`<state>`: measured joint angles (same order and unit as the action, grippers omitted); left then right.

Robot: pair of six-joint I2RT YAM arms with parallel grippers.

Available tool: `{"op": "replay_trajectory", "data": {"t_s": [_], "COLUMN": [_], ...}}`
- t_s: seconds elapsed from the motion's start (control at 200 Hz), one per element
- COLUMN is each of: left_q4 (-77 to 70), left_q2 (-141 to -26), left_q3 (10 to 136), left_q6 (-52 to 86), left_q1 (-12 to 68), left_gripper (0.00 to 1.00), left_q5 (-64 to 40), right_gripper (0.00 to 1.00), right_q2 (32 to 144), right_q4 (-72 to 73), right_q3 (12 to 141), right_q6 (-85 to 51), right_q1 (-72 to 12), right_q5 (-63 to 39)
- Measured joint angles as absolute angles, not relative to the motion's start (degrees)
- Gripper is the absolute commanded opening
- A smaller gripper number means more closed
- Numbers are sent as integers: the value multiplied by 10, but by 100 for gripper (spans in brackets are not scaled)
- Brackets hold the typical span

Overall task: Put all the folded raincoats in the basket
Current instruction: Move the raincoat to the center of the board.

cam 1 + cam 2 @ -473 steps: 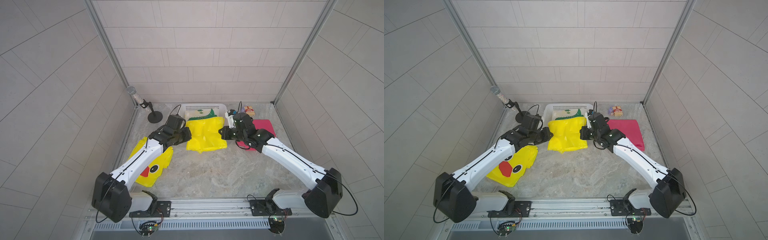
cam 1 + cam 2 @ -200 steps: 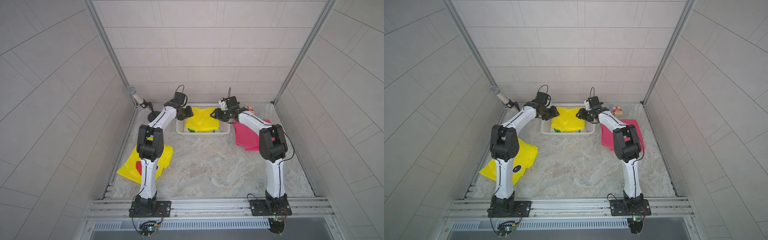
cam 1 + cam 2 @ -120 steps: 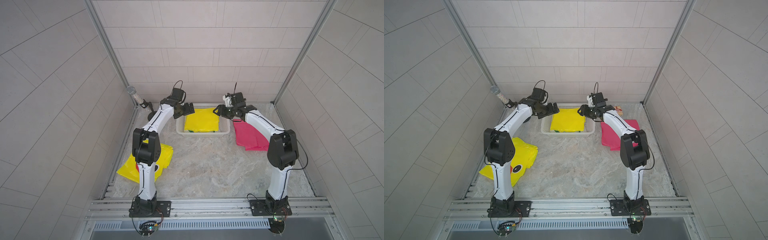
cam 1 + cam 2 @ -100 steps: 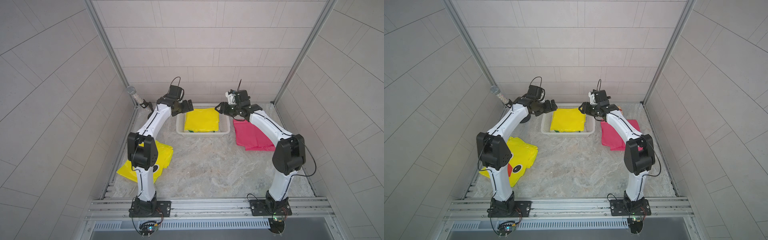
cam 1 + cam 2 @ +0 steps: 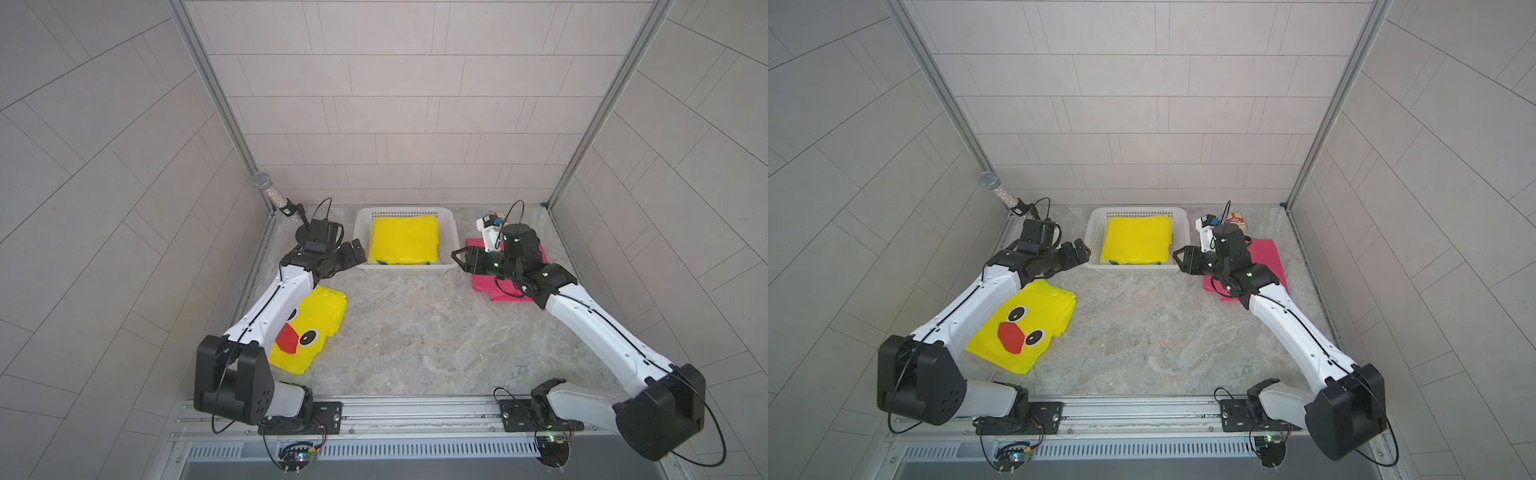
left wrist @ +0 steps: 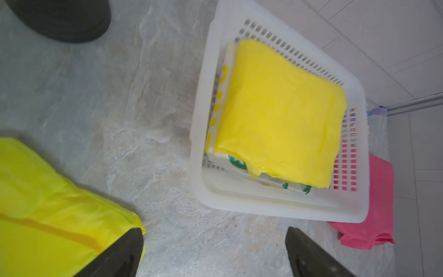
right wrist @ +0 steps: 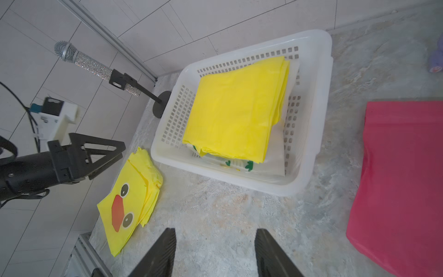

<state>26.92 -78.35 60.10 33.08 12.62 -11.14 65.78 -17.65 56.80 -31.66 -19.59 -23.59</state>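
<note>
Left wrist view: the left gripper [image 6: 213,254] shows two dark fingers at the bottom edge of the frame, its jaws spread wide with only bare table [image 6: 119,120] between them. In the right wrist view the right gripper [image 7: 215,251] also has its jaws apart, narrower than the left pair, and they hold nothing.

In both top views the two grippers flank the near corners of the basket [image 5: 449,232], close to its rim but not touching it that I can make out. The folded raincoat [image 5: 404,240], plain yellow, lies flat inside the basket at upper centre of the frame, on top of a white folded piece with green print [image 7: 249,165].

Outward, a yellow duck-face raincoat [image 5: 1021,328] lies on the table at lower left, partly under the left arm. A pink folded raincoat [image 5: 1266,257] lies right of the basket. A microphone on a stand [image 5: 270,193] is at the far left corner.
</note>
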Motion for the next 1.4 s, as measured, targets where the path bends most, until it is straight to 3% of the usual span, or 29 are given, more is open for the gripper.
{"op": "replay_trajectory", "data": {"t_s": [0.21, 0.54, 1.096, 1.396], "left_q4": [268, 225, 83, 161], "left_q2": [-708, -635, -698, -583], "left_q3": [489, 347, 271, 277], "left_q6": [371, 438, 491, 506], "left_q1": [125, 124, 156, 242], "left_gripper": [100, 100, 100, 100], "left_q5": [-86, -72, -122, -130], "right_gripper": [58, 57, 57, 55], "right_q2": [569, 549, 548, 595], "right_q4": [-172, -172, -176, -167], "right_q3": [481, 413, 389, 397], "right_q6": [-323, -333, -324, -333], "right_q1": [-208, -219, -226, -265], "right_q5": [-233, -232, -225, -214]}}
